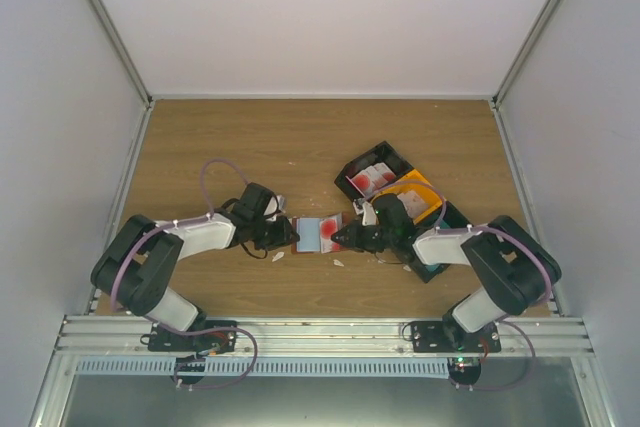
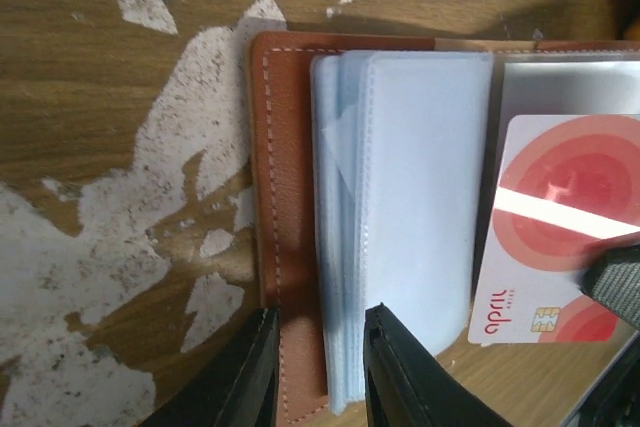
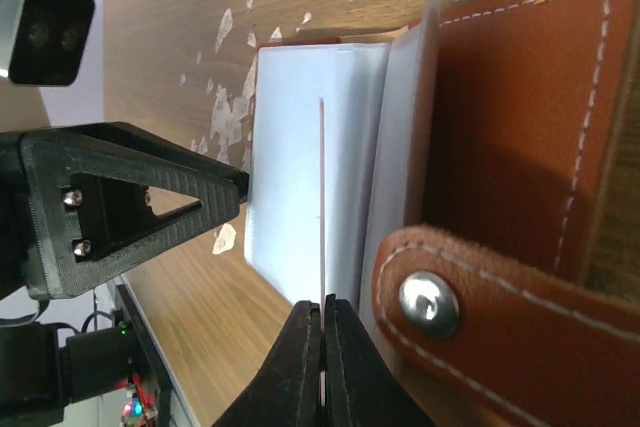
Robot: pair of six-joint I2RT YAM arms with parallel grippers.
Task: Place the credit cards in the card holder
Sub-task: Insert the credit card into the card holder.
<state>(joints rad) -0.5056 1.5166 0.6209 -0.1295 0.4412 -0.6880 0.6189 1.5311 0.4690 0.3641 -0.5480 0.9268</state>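
card pinched over the open holder

a reddish-brown leather card holder (image 1: pixel 318 235) with pale blue-grey clear sleeves is laid open on the worn wooden table (image 1: pixel 230 137), between the two arms. one edge of it, leather cover and sleeve stack together, lies at the part-open fingers of the left gripper (image 2: pixel 320 332). a thin red-and-white plastic credit card (image 2: pixel 560 217) is pinched at one end between the fingers of the right gripper (image 3: pixel 322 307), which are pressed together on it. the card is held over the sleeves of the holder's other half, well apart from the left fingers.
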